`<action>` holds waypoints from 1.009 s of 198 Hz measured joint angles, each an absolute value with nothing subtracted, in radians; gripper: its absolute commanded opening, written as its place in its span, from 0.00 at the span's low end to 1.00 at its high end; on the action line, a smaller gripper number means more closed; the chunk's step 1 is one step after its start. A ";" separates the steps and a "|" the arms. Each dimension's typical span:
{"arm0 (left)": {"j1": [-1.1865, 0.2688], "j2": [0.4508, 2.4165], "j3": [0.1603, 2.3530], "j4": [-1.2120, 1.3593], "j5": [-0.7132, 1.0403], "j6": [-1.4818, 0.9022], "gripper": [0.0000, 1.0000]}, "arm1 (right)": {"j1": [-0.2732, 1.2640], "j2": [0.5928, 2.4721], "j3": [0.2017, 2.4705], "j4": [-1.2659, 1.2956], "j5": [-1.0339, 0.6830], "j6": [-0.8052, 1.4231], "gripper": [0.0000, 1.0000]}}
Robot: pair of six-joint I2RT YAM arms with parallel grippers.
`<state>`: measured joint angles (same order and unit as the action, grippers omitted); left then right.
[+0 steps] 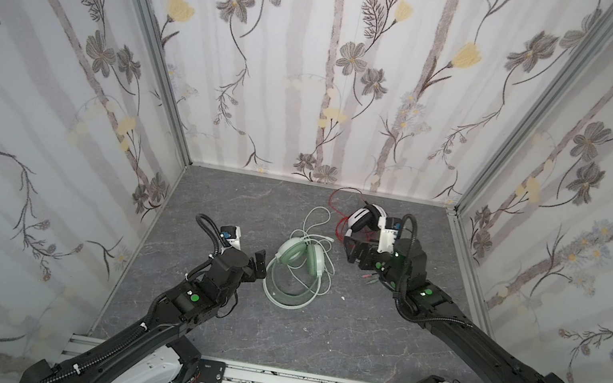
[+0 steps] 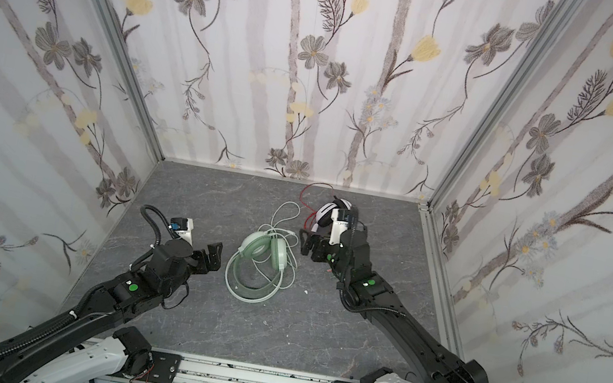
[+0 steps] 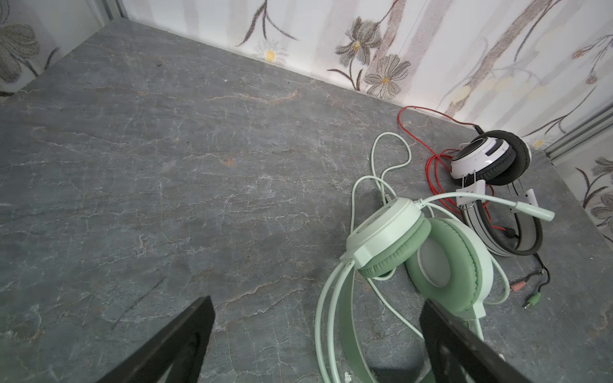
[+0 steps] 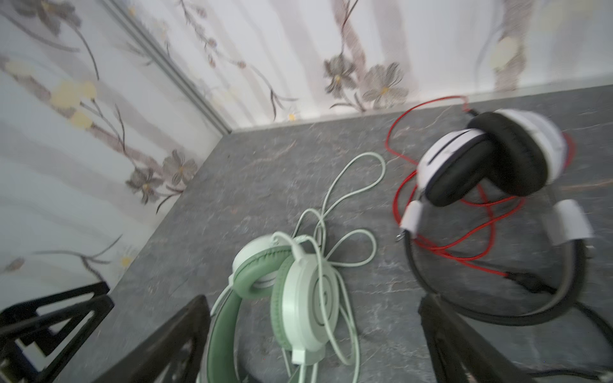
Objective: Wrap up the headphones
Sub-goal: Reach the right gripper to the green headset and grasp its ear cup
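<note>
Left wrist view: mint-green headset (image 3: 414,252) sits lower right, cups side by side, pale cord (image 3: 391,133) looping loose above it; jaws wide apart, table and part of the headband visible btwn them. In both top views it's mid-frame, long axis cups-to-band running top to bottom. Left gripper (image 1: 262,266) is just beside its left edge, contact unclear, prob the nearer arm. Right gripper (image 1: 351,253) is upper right of it, also spread and empty, w/ white-and-black headset (image 1: 365,219) just behind.
</note>
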<state>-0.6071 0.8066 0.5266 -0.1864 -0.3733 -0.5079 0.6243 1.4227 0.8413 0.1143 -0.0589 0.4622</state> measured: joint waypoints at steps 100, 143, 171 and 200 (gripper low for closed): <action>-0.415 0.687 0.443 -0.305 -0.400 -0.704 1.00 | 0.879 1.893 1.242 -0.196 0.152 0.558 0.75; -0.371 0.658 0.422 -0.312 -0.350 -0.733 1.00 | 0.894 1.918 1.240 -0.221 0.247 0.617 0.76; -0.357 0.636 0.413 -0.312 -0.335 -0.737 1.00 | 0.897 1.924 1.235 -0.207 0.293 0.632 0.79; -0.341 0.627 0.405 -0.315 -0.317 -0.738 1.00 | 0.894 1.929 1.201 -0.222 0.330 0.654 0.80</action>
